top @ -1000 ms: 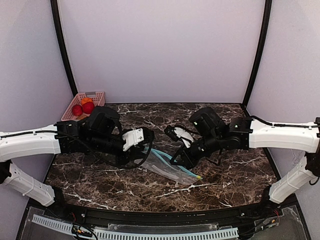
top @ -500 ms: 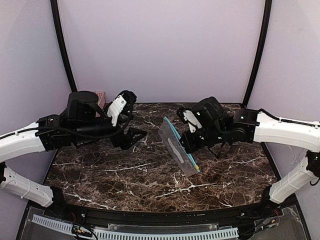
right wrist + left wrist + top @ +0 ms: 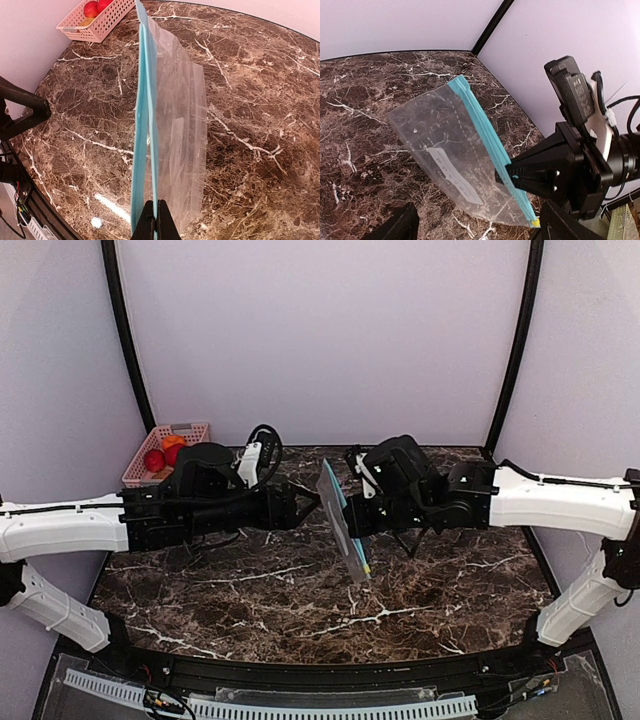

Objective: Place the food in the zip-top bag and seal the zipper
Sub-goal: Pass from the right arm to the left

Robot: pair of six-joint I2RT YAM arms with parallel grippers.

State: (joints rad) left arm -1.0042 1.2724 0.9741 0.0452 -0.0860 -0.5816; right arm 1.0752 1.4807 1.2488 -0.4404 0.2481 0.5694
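My right gripper (image 3: 155,220) pinches the zipper (image 3: 141,150), holding the bag (image 3: 343,530) on edge over the table's (image 3: 250,590) centre. My left gripper (image 3: 302,504) stands spread, empty, just beside it. Food (image 3: 163,453) lies in the basket (image 3: 190,428), far-left corner.

I've got the bag (image 3: 341,524) hanging above mid-tabletop (image 3: 250,590), between my hands: left hand (image 3: 310,502) just to its left, right hand (image 3: 154,216) at its right edge. Food (image 3: 155,460) sits in the basket (image 3: 186,427), far-left corner.
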